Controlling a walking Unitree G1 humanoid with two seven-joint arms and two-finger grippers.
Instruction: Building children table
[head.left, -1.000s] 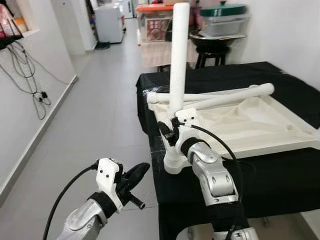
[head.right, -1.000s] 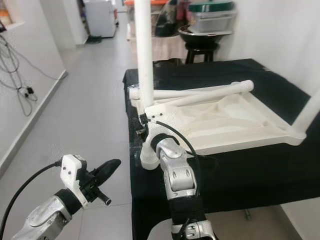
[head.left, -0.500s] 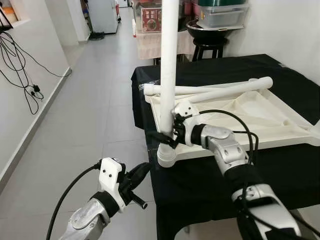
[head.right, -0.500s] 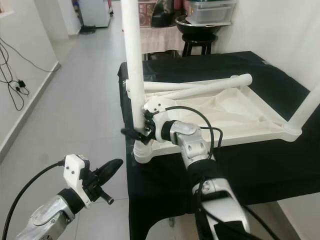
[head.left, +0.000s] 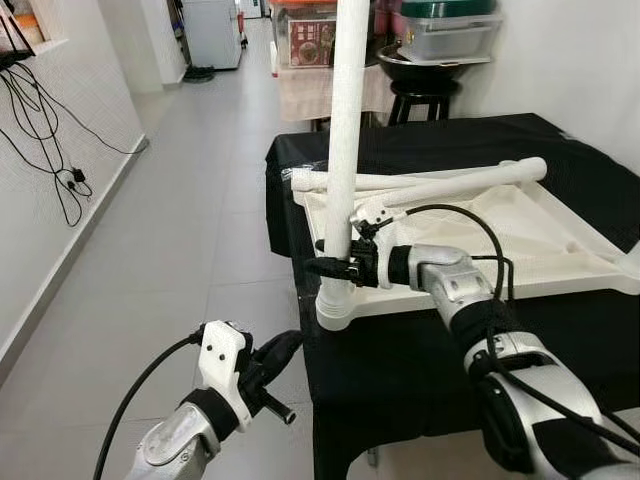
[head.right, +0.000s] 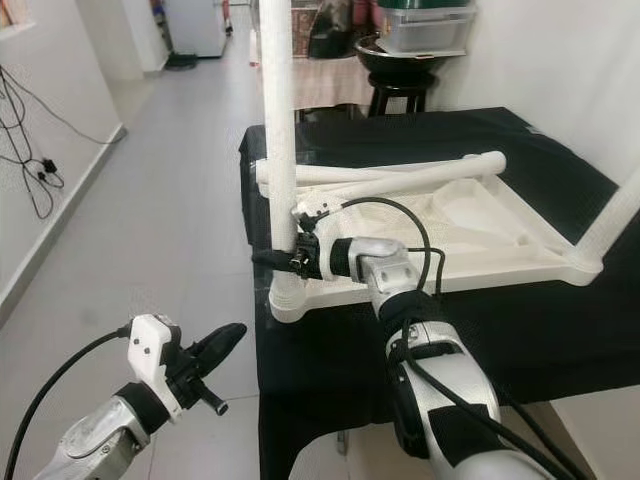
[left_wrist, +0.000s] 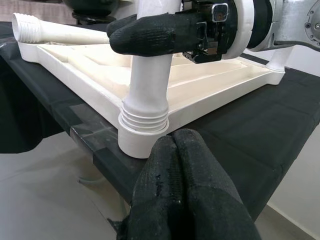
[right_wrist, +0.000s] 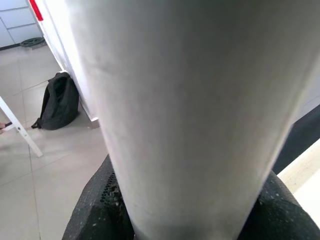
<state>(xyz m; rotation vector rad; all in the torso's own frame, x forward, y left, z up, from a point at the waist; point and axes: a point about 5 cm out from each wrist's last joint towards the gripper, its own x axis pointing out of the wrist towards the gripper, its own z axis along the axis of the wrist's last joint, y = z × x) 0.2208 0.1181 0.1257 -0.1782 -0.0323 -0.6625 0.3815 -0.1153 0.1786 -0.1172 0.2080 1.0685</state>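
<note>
standing upright in the white tabletop's (head.left: 520, 245) corner socket, a white leg (head.left: 347, 130) sits clamped in the right end effector (head.left: 335, 265).

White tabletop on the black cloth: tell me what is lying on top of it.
Two loose white legs lie crossed along the far edge of the upturned tabletop. An upright leg stands in its near corner socket, gripped by the right gripper. The threads inside the socket are hidden.

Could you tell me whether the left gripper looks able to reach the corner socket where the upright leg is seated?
Probably yes. The left gripper hangs shut just off the table corner, below and in front of the socket, with nothing between them. The right gripper clamps the leg higher up, leaving the socket free.
</note>
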